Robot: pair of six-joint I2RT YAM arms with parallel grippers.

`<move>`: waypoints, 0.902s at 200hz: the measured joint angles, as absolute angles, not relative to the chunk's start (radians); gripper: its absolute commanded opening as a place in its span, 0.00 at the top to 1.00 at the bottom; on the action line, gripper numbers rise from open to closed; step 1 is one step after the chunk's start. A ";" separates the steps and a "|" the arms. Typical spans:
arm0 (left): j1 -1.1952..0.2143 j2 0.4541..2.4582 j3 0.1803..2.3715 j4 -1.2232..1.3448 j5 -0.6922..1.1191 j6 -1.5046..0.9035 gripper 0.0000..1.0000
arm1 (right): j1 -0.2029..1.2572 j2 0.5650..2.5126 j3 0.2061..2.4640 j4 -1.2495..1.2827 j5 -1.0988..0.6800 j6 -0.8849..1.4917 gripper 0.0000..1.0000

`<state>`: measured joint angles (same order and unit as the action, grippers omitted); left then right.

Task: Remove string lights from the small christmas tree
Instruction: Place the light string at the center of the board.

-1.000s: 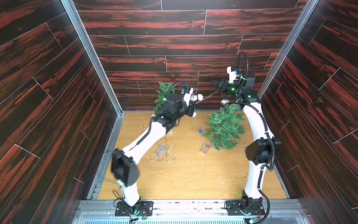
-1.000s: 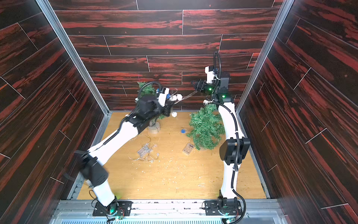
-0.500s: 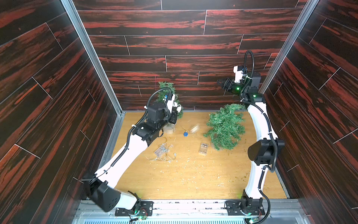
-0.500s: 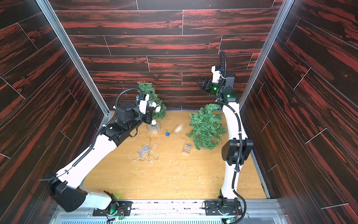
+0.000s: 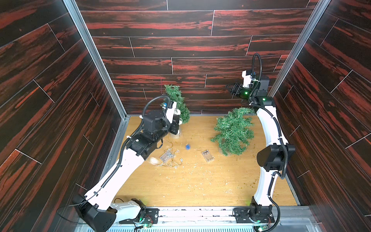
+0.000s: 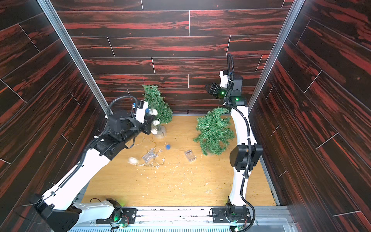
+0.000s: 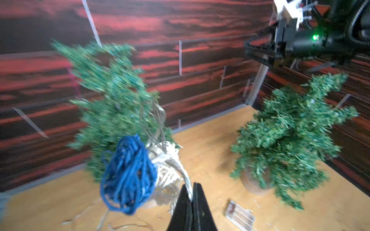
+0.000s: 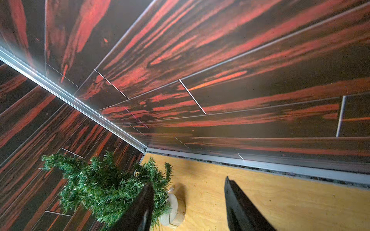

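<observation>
Leverage, I reckon: left gripper (image 7: 191, 187) is pinched tight on the thin pale wire (image 7: 185, 176) of the blue-and-white woven-ball string lights (image 7: 128, 176) hanging in front of the slim green tree (image 7: 112, 94), already off it, while right gripper (image 8: 187, 181) hangs empty, jaws apart, well away from it.

Wooden table (image 5: 200, 186) carries two trees (image 5: 232, 130), two battery boxes (image 5: 207, 156).

light: bright, even | shadows: soft | left wrist: string lights (image 7: 128, 176) motion-blurred | edges: wide-angle bend
</observation>
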<state>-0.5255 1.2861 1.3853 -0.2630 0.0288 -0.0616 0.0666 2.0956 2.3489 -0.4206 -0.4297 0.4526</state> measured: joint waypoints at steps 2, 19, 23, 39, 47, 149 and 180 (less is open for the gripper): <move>-0.527 1.290 1.385 -0.263 0.033 -0.062 0.98 | 0.067 2.095 2.350 -0.424 -0.429 0.453 0.40; -0.534 1.303 1.385 -0.271 0.046 -0.069 0.98 | 0.066 2.085 2.365 -0.453 -0.427 0.456 0.40; -0.537 1.303 1.386 -0.274 0.046 -0.068 0.98 | 0.066 2.080 2.367 -0.461 -0.426 0.456 0.40; -0.543 1.301 1.388 -0.281 0.045 -0.068 0.98 | 0.067 2.057 2.375 -0.503 -0.425 0.459 0.40; -0.546 1.301 1.394 -0.281 0.045 -0.068 0.98 | 0.067 2.041 2.376 -0.527 -0.424 0.459 0.40; -0.699 1.433 1.450 -0.186 0.061 -0.123 0.99 | 0.068 1.800 2.146 -0.704 -0.266 0.406 0.40; -0.707 1.488 1.382 -0.091 0.067 -0.178 0.99 | 0.068 1.756 2.045 -0.738 -0.181 0.379 0.39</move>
